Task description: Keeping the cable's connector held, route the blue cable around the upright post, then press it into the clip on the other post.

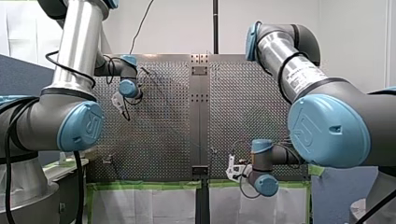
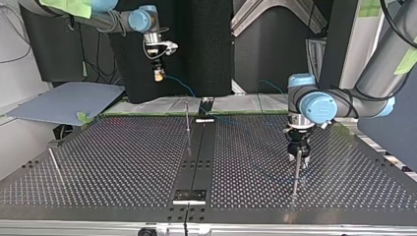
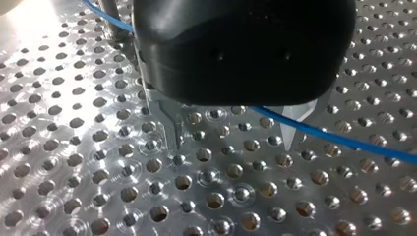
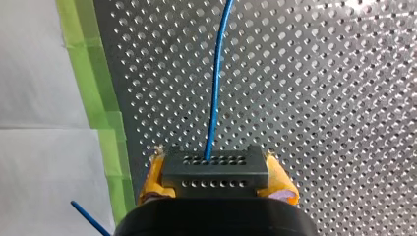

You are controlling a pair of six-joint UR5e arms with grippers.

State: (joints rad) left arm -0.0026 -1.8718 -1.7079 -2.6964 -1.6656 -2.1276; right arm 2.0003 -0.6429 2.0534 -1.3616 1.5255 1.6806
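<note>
My right gripper is shut on a dark connector block, with yellow pads on both sides of it. The blue cable leaves the block and runs out over the perforated plate. In the top view that gripper hangs high at the back left. My left gripper stands open just above the plate, and the blue cable runs across between its metal fingers, untouched by them. In the top view my left gripper sits at the head of a thin upright post.
Another thin post stands near the table's middle at the back. A slanted rod lies at the top view's left. Green tape and white sheets border the plate's edge by my right gripper. A dark strip divides the table.
</note>
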